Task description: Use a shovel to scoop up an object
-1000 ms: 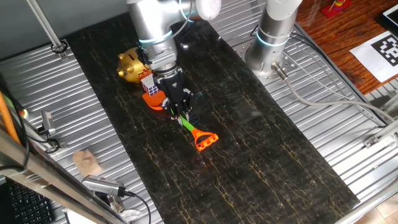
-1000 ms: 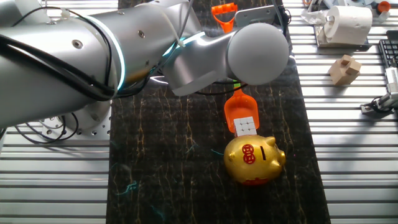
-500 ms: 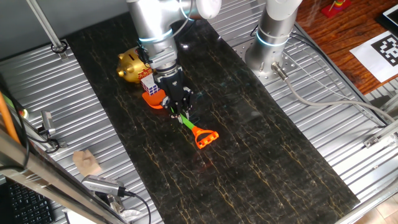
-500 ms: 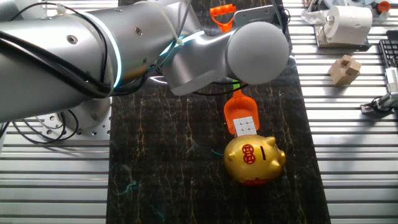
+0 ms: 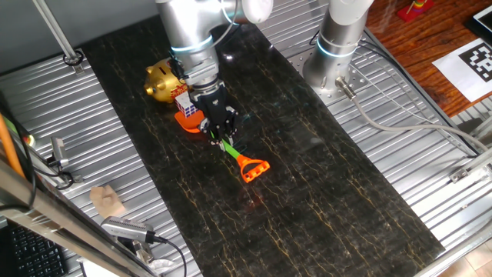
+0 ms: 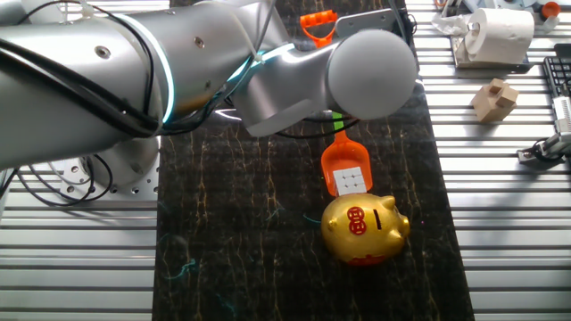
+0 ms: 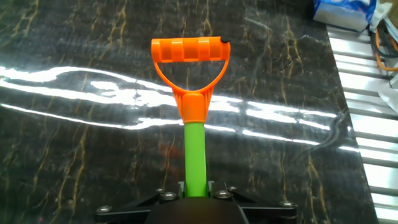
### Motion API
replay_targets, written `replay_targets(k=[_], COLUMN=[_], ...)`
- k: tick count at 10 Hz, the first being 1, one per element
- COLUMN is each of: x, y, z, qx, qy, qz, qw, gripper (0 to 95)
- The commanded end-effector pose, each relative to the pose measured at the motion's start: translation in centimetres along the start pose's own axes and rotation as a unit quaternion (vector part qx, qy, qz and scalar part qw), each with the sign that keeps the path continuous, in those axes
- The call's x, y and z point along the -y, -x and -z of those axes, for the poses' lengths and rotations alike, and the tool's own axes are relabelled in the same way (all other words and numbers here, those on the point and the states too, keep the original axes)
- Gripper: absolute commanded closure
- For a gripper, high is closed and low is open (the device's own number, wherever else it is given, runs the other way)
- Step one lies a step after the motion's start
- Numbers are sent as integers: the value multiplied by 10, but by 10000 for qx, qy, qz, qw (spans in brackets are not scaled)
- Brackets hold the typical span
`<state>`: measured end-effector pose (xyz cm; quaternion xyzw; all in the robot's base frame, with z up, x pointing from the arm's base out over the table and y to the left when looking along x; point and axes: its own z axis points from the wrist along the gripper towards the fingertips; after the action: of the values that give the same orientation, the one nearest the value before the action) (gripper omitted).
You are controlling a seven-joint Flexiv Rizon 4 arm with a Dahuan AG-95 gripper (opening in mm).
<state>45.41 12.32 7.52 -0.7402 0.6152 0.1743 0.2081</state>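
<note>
The shovel point(image 5: 238, 158) has an orange blade point(image 6: 343, 160), a green shaft point(image 7: 194, 155) and an orange loop handle point(image 7: 189, 53). My gripper point(image 5: 221, 132) is shut on the green shaft, mid-length; in the hand view the shaft runs up from between the jaws point(image 7: 196, 186). The object, a small white and blue cube point(image 6: 351, 181), rests on the blade's front end and touches the gold piggy bank point(image 6: 363, 227). In one fixed view the cube point(image 5: 184, 105) sits between the blade and the bank point(image 5: 163, 79). The arm hides most of the shaft in the other fixed view.
A second arm's base point(image 5: 336, 46) stands at the mat's far side. A wooden block point(image 6: 494, 98), a tissue roll point(image 6: 495, 31) and a cable clamp point(image 6: 544, 147) lie on the ribbed metal beside the dark mat point(image 5: 307, 177).
The shovel has slid a little toward the piggy bank, with the handle end shifting slightly. The cube stays on the blade against the bank.
</note>
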Motion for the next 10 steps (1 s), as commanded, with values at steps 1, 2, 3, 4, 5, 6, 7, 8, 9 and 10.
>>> replay_targets(k=[1, 2, 3, 4, 5, 6, 7, 8, 9, 10], x=[-1, -2, -2, -3, -3, -3, -3, -4, -4, -4], y=[-2, -4, -5, -5, -6, -7, -9, -10, -10, -11], z=[1, 1, 1, 1, 1, 1, 0, 0, 0, -1], qx=[-8, -17, -43, -62, -84, -96, -98, -107, -118, -126], qy=[13, 25, 40, 48, 57, 71, 75, 81, 86, 95], qz=[32, 50, 62, 65, 78, 92, 99, 111, 111, 122], qw=[10000, 10000, 10000, 9999, 9999, 9999, 9999, 9998, 9998, 9998], gripper=[950, 950, 950, 950, 950, 950, 950, 950, 950, 950])
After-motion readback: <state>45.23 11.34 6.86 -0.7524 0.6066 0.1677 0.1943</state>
